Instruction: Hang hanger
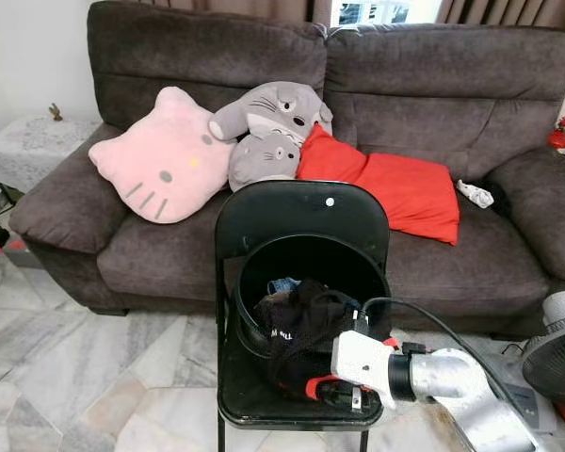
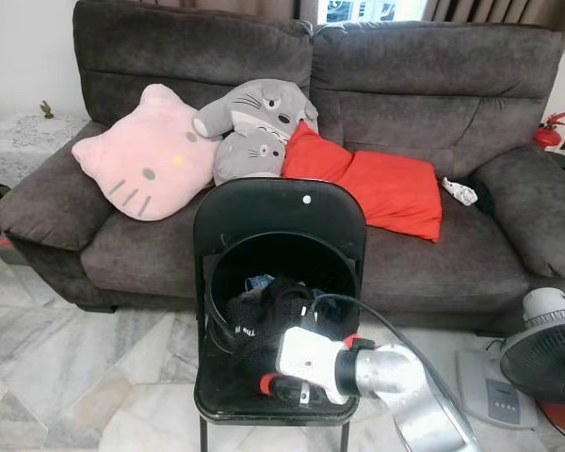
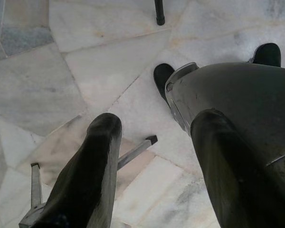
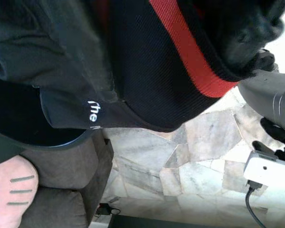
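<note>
A black folding chair (image 1: 301, 209) stands in front of the sofa with a round black tub (image 1: 306, 247) on its seat. Dark clothes (image 1: 297, 325) with white lettering are piled in the tub and spill over its front rim. My right gripper (image 1: 313, 386) reaches into this pile from the right at seat height, and its fingers show against the cloth. In the right wrist view a black mesh garment with a red stripe (image 4: 180, 52) hangs close to the lens. My left gripper (image 3: 156, 121) hangs open over the marble floor, holding nothing.
A dark grey sofa (image 1: 433, 85) behind the chair holds a pink cat cushion (image 1: 165, 155), grey plush toys (image 1: 268, 127) and a red cushion (image 1: 395, 188). A floor fan (image 1: 556, 358) stands at the right and a cloth-covered side table (image 1: 28, 146) at the left.
</note>
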### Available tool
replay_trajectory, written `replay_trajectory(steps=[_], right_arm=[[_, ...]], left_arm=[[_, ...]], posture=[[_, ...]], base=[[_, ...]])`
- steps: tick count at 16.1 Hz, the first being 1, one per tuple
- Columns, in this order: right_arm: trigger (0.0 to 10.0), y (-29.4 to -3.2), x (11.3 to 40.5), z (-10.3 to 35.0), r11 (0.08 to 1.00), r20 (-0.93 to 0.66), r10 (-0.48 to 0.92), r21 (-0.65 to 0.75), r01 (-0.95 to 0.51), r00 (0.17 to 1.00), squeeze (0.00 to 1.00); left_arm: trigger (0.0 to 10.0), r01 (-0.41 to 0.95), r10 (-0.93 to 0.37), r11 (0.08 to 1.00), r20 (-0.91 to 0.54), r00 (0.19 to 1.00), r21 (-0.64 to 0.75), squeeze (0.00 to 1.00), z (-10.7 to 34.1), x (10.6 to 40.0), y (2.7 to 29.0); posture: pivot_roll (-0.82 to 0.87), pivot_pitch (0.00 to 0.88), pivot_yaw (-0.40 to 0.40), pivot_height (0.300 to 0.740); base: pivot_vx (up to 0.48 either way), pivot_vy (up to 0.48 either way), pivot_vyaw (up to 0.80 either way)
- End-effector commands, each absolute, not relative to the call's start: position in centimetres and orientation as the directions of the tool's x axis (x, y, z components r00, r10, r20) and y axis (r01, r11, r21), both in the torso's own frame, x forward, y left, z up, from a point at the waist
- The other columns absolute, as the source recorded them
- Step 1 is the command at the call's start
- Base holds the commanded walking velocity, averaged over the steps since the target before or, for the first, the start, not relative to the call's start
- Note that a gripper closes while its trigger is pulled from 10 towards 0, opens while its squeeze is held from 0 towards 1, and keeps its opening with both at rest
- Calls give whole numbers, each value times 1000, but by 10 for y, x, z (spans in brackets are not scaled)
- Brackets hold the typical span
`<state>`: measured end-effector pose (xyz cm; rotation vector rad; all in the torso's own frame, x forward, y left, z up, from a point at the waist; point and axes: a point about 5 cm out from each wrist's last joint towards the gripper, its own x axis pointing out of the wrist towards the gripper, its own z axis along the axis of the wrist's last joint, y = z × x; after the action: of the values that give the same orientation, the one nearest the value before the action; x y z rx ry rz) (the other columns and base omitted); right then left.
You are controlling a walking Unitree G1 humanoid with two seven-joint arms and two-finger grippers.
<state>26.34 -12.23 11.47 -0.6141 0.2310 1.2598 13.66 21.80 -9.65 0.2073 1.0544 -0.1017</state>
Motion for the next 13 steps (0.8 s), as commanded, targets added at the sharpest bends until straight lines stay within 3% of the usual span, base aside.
replay_trajectory(steps=[1, 3, 4, 5, 6, 13], right_arm=[[10000, -126, 264, 117, 184, -497, 798, -339, -923, 342, 1000], [10000, -135, 270, 109, 210, -542, 736, -386, -898, 405, 992], [10000, -138, 272, 106, 210, -567, 708, -400, -892, 421, 624], [10000, -140, 271, 104, 208, -578, 699, -400, -893, 422, 467], [10000, -139, 270, 104, 206, -580, 700, -394, -896, 416, 0], [10000, -142, 259, 101, 138, -628, 686, -382, -914, 366, 0]], left_arm=[[10000, 186, 10, 977, -886, 464, 108, 0, -100, 129, 216], [10000, 186, 9, 977, -886, 464, 107, 0, -100, 129, 216], [10000, 186, 9, 977, -886, 464, 108, 0, -100, 129, 216], [10000, 187, 9, 977, -886, 463, 108, 0, -100, 129, 216], [10000, 187, 9, 977, -886, 463, 108, 0, -100, 129, 216], [10000, 190, 7, 976, -886, 463, 107, 0, -100, 129, 216]], posture=[[-132, 80, 1, 740], [-132, 79, 1, 740], [-131, 78, 1, 740], [-131, 78, 1, 740], [-129, 79, 2, 740], [-136, 73, -1, 740]], base=[[0, 0, 0], [0, 0, 0], [0, 0, 0], [0, 0, 0], [0, 0, 0], [0, 0, 0]])
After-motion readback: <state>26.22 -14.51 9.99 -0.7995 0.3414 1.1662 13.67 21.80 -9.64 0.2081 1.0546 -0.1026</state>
